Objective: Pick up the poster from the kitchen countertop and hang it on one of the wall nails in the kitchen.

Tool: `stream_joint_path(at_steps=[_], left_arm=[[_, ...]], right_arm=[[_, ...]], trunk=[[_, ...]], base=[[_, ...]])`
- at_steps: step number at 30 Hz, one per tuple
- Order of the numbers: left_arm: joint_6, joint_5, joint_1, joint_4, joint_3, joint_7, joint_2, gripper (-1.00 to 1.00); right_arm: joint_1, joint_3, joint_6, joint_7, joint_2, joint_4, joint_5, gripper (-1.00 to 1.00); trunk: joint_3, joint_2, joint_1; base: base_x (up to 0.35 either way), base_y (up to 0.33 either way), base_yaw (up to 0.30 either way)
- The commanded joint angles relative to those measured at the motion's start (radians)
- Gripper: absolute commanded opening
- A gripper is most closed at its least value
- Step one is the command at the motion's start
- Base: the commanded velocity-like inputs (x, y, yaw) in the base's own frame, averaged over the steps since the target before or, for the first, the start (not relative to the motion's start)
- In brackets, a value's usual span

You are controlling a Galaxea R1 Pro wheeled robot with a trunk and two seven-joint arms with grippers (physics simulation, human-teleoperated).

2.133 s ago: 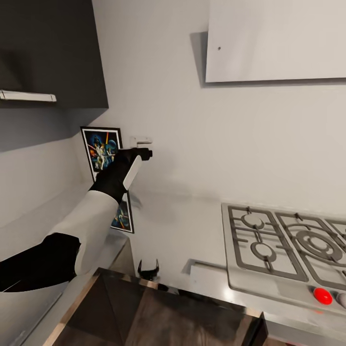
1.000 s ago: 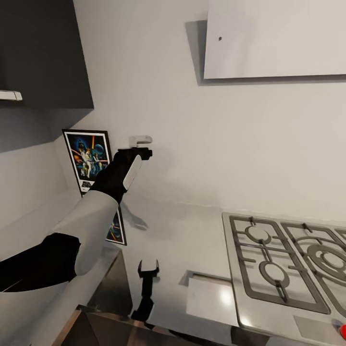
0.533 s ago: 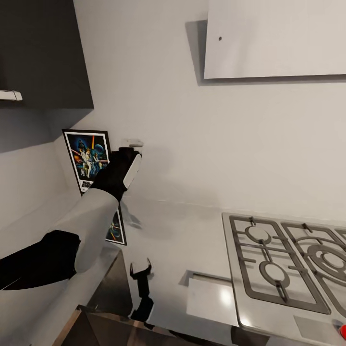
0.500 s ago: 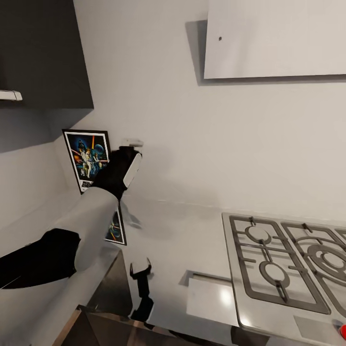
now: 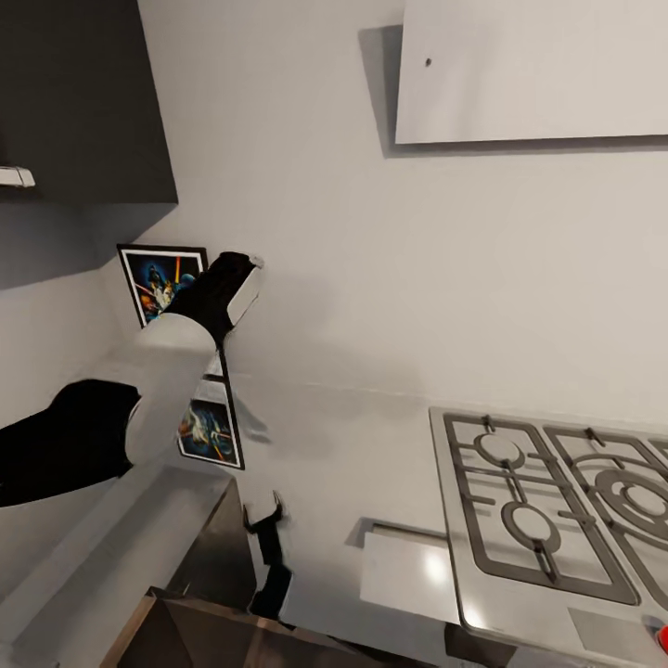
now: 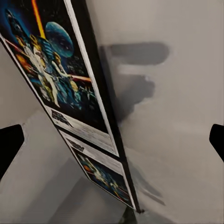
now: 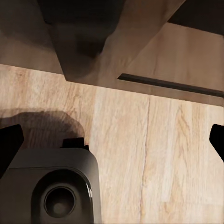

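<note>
While nearer than before, poster [image 6: 70,98] ungrasped.

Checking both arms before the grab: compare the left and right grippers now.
The left gripper is raised at the framed Star Wars poster standing on the pale-grey countertop; the right gripper hangs low, facing the wooden floor. Both have wide-open jaws, holding nothing.
</note>
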Motion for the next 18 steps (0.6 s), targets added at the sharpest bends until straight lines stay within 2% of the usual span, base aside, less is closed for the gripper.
stream_joint_path(at_steps=[1,2,3,5,12,18], left_arm=[[0.003,0.012,-0.003,0.001,-0.008,0.008,0.013,1.00],[0.001,0.012,-0.005,0.003,-0.008,0.008,0.024,1.00],[-0.020,0.012,-0.008,0.006,-0.007,0.008,0.052,1.00],[-0.063,0.012,-0.011,0.009,-0.006,0.008,0.077,1.00],[-0.121,0.013,-0.011,0.008,0.003,0.008,0.094,1.00],[-0.124,0.013,-0.012,0.008,0.001,0.008,0.095,1.00]], right_arm=[[-0.002,0.001,-0.006,-0.002,0.000,0.004,0.000,1.00],[-0.002,0.001,-0.006,-0.002,0.000,0.004,0.000,1.00],[-0.002,0.001,-0.006,-0.002,0.000,0.004,0.000,1.00],[-0.002,0.001,-0.006,-0.002,-0.002,0.004,-0.001,1.00],[-0.002,0.001,-0.006,-0.003,-0.001,0.004,-0.002,1.00],[-0.002,0.001,-0.006,-0.003,-0.001,0.004,-0.002,1.00]], trunk=[[-0.003,-0.001,0.000],[-0.004,-0.001,0.000],[-0.006,-0.001,0.000],[-0.009,-0.001,0.000],[-0.020,-0.001,0.000],[-0.030,-0.001,0.000]], base=[[0.000,0.000,0.000],[0.000,0.000,0.000],[0.000,0.000,0.000],[0.000,0.000,0.000],[0.000,0.000,0.000],[0.000,0.000,0.000]])
